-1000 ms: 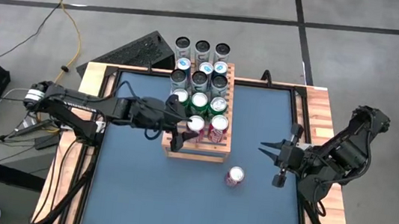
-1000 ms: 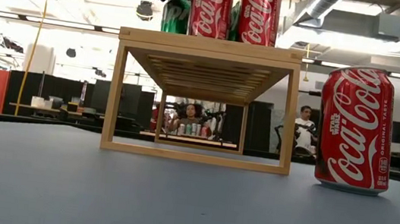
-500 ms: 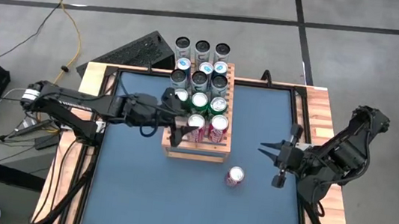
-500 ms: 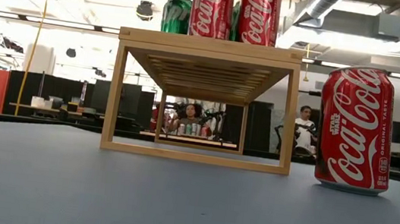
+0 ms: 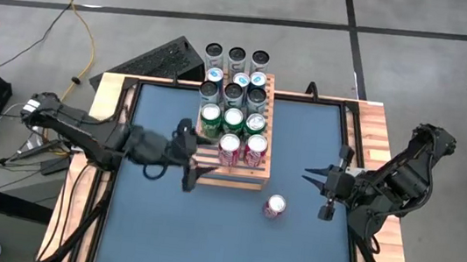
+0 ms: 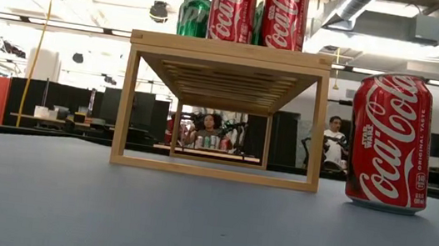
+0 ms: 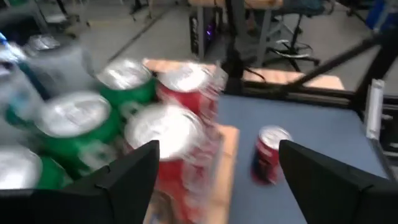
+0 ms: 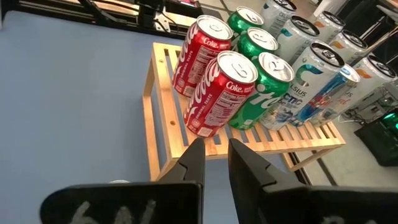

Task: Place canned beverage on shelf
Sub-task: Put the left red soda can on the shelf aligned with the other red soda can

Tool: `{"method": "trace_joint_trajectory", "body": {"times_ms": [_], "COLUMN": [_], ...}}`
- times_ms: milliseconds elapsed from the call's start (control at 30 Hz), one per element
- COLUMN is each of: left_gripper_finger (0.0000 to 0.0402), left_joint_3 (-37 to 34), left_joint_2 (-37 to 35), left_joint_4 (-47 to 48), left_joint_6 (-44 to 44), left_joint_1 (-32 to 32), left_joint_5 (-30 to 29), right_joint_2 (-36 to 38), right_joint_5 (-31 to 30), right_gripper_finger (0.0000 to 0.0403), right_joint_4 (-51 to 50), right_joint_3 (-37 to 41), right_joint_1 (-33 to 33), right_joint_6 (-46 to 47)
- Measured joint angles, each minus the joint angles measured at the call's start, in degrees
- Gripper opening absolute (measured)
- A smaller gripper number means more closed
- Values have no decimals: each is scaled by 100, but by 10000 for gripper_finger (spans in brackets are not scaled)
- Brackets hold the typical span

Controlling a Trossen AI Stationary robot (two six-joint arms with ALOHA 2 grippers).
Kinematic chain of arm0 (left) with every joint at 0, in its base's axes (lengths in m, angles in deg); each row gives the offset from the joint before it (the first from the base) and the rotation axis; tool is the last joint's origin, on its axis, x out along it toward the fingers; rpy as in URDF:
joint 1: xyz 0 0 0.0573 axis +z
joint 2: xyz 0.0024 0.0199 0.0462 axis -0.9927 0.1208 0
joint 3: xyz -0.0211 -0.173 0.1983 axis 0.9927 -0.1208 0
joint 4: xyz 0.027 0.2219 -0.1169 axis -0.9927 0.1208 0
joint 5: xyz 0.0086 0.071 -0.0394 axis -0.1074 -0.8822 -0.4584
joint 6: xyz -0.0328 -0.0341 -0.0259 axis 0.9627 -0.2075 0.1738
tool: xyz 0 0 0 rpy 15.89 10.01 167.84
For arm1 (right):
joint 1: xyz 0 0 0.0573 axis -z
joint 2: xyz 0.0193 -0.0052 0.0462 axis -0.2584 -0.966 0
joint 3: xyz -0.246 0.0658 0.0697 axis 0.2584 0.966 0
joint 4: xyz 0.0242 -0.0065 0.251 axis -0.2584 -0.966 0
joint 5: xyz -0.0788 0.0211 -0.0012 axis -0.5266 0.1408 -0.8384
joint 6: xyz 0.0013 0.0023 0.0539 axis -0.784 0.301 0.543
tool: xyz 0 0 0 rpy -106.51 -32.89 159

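Observation:
A red canned beverage [image 5: 274, 206] [image 6: 389, 142] stands upright on its base on the blue table, just past the shelf's near right corner. The shelf [image 5: 231, 168] [image 6: 231, 50], a slatted wooden rack, carries several upright cans, with two red ones [image 5: 229, 145] [image 5: 256, 145] in its nearest row. My left gripper [image 5: 195, 178] [image 7: 219, 146] hovers open beside the shelf's near left corner, nothing between its fingers. My right gripper [image 5: 315, 189] [image 8: 214, 155] hangs to the right of the shelf and the loose can, its fingers close together on nothing.
Green and white cans [image 8: 273, 68] fill the shelf's rows behind the red ones. A black box [image 5: 158, 59] lies beyond the table's far left corner. Bare blue surface [image 5: 203, 242] stretches along the near side. People sit far behind the table [image 6: 211, 126].
My left gripper has drawn back from the left red can in the shelf's nearest row, going toward the table's left and near edges and leaving the low view. That can stays upright on the shelf. My right arm has kept still.

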Motion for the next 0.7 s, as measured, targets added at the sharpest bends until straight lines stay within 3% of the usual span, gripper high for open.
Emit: {"method": "trace_joint_trajectory", "body": {"times_ms": [100,300,567,700], "left_gripper_finger": [292,235,126,70], "left_joint_3": [-215,-713,-1090,-1125], "left_joint_2": [5,118,285,430], "left_joint_4": [263,-311,-1124,-1129], "left_joint_6": [537,1034,926,879], "left_joint_1": [-354,-714,-489,-370], "left_joint_5": [-175,-731,-691,-368], "right_joint_2": [0,-1,-2,-1], "right_joint_5": [20,15,5,8], "right_gripper_finger": [63,63,63,63], "right_joint_4": [-4,-16,-30,-35], "right_joint_3": [0,-1,-4,-4], "right_joint_1": [0,0,77,150], "right_joint_6": [-2,-7,-18,-17]}}
